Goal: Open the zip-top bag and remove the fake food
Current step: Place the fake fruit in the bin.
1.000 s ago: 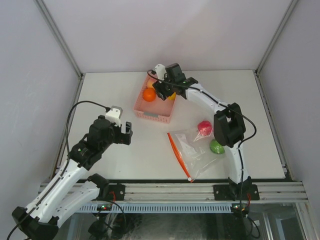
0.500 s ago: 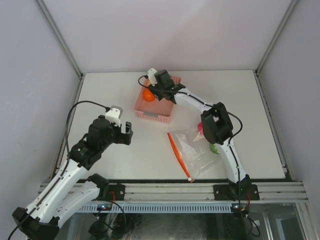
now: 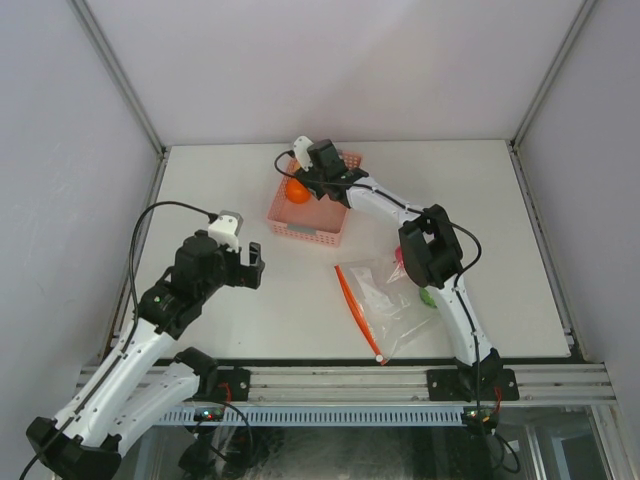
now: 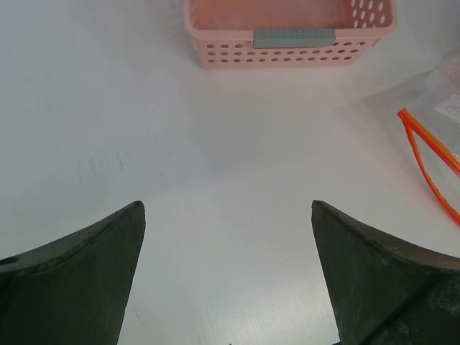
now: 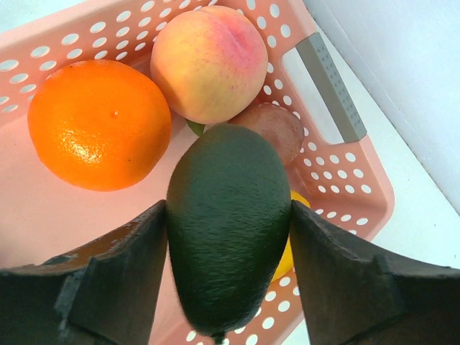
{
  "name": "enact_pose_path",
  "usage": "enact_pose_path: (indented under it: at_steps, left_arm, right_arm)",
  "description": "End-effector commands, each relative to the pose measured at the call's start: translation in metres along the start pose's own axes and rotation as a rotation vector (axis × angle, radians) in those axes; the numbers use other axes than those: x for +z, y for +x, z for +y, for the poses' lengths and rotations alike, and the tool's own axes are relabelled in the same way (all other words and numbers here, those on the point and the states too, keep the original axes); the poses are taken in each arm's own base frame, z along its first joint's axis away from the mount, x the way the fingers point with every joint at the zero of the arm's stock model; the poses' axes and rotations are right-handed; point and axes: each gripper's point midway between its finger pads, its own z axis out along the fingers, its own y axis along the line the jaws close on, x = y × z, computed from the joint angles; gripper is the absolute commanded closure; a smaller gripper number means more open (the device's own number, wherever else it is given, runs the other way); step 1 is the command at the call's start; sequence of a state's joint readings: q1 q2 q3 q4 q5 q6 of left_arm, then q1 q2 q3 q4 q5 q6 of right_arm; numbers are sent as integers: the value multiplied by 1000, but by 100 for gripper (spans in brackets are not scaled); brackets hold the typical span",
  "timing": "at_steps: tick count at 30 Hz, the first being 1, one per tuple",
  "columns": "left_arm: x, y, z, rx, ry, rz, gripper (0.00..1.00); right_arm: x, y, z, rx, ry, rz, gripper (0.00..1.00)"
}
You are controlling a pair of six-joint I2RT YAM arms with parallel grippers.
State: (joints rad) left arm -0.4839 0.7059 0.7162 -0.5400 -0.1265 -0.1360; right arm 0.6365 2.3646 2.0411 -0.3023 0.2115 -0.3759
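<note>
The clear zip-top bag (image 3: 385, 300) lies flat at the front right, its red-orange zipper strip (image 3: 358, 315) open-looking on the left; the strip also shows in the left wrist view (image 4: 431, 154). A pink fruit (image 3: 402, 256) and a green one (image 3: 431, 297) lie at the bag, partly hidden by the right arm. My right gripper (image 3: 316, 177) is over the pink basket (image 3: 305, 228), shut on a dark green avocado (image 5: 226, 230). Below it lie an orange (image 5: 97, 122), a peach (image 5: 208, 61), a brown fruit (image 5: 277, 129) and a yellow piece (image 5: 285, 260). My left gripper (image 4: 226, 208) is open and empty above bare table.
The pink slotted basket (image 4: 287, 54) stands ahead of the left gripper, its grey handle facing it. White walls close in the table on three sides. The right arm stretches from the front right across the bag toward the basket.
My right gripper has moved lower over the basket with the avocado in it. The left arm has not moved.
</note>
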Motion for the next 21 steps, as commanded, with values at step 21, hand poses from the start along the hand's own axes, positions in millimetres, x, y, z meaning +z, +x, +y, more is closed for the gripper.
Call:
enact_pose_path:
  at_steps: [21]
  left_arm:
    - [1, -8, 4, -5, 3, -46, 0]
  right_arm:
    - [-43, -57, -27, 0, 45, -137, 14]
